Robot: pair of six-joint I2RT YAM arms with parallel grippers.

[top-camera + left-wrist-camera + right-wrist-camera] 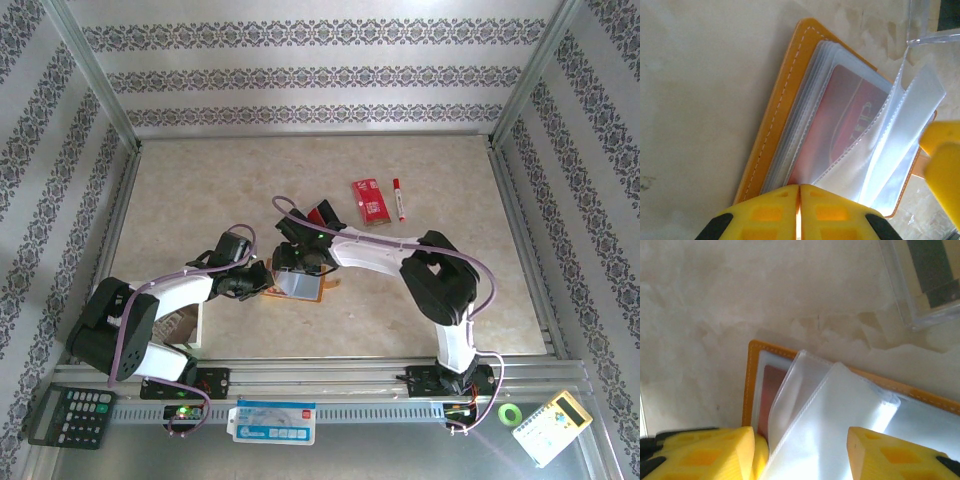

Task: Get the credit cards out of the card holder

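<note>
I'm looking down on a pale, marbled table (200, 180) fenced by patterned walls, with both arms bent inward towards its near middle. The left arm (170, 295) reaches in from the left and the right arm (430, 280) curls round from the right, so the two wrists meet over the same spot.

Between them lies the card holder (298, 285), open and flat on the table, its orange stitched cover (785, 90) underneath and a stack of clear sleeves (830, 420) fanning up from it. A couple of those sleeves stand raised, catching the light.

The left gripper (799, 210) sits at the holder's left edge with its yellow fingers pressed together, only a hairline slit between them. I cannot tell whether a sleeve is caught in there. The right gripper (800, 437) hangs over the holder with its fingers spread wide, the lifted sleeves rising in the gap.

A red credit card (840, 115) is tucked inside one sleeve, seen through the plastic.

Farther back, well apart from the holder, a red packet (370, 200) lies beside a red marker (400, 199). A black calculator (72, 415) rests on the near rail at the left, and a green tape roll (510, 413) at the right.
</note>
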